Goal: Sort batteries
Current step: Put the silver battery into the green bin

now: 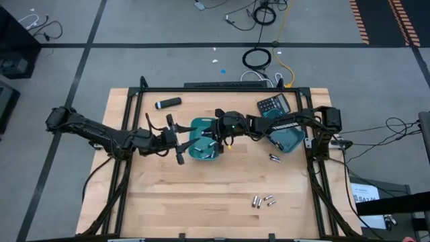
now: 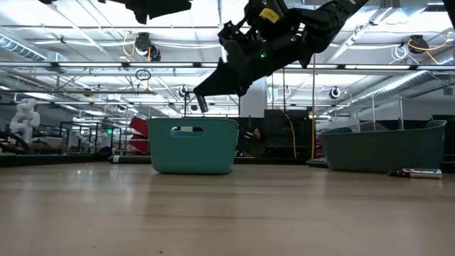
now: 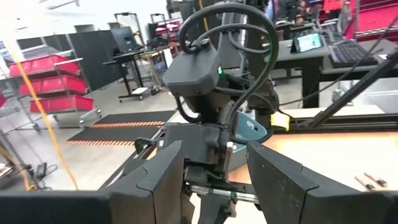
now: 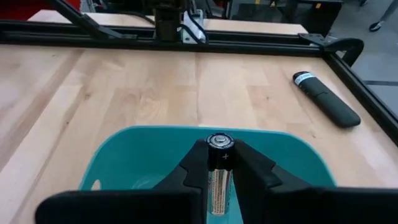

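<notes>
While the right gripper (image 4: 219, 163) hung over the teal bin (image 4: 124, 155), its fingers (image 4: 194, 163) pinched a battery (image 4: 218, 171) between their tips, held above the bin's open mouth. Left gripper (image 3: 214, 180) waited beside the bin, fingers (image 3: 163, 177) spread, nothing between them. Loose batteries (image 1: 263, 200) lay well apart from both grippers on the table (image 1: 168, 202).

Grey floor (image 1: 134, 27), loose cables (image 1: 259, 57) — red shelving (image 3: 46, 87) behind
</notes>
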Controlling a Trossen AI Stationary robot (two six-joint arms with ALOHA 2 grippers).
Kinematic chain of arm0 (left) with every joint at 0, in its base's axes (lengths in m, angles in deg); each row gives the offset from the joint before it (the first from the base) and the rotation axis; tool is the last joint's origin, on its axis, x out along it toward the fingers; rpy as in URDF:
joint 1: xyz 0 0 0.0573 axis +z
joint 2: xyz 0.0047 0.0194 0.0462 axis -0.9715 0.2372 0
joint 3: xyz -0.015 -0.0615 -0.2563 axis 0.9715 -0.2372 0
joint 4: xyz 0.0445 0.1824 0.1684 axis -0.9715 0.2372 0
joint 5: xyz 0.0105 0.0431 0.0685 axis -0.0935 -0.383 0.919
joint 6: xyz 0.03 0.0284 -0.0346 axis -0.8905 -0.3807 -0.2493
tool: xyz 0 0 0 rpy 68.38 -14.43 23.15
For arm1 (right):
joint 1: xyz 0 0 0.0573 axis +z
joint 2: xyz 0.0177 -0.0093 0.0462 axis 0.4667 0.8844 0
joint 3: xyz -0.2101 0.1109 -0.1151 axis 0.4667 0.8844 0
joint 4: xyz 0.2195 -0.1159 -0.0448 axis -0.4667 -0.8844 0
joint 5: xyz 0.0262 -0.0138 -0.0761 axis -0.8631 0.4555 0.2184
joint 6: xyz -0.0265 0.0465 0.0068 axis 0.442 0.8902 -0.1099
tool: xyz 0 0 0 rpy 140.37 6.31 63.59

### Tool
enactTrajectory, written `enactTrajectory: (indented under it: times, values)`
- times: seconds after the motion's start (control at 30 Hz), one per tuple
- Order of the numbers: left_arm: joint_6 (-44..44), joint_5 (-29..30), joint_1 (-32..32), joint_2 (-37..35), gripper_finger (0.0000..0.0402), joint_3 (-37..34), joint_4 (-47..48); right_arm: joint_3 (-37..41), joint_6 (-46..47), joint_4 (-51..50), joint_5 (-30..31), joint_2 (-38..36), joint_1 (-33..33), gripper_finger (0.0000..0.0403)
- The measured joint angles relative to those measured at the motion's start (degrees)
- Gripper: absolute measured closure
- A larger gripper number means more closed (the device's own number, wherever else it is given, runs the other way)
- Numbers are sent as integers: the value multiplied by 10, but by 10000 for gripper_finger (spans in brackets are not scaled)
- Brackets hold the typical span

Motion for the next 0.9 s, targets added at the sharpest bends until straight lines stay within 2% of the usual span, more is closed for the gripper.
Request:
enactTrajectory:
  times: [0.33, 0.67, 0.9]
  values:
    - [-15, -15, 0, 0, 215, 0, -2, 0, 1, -7, 3, 0, -3, 349]
    - [-4, -14, 0, 0, 215, 0, 4, 0, 4, -7, 3, 0, -8, 299]
    - [-3, -14, 0, 0, 215, 0, 4, 0, 2, -7, 3, 0, -8, 292]
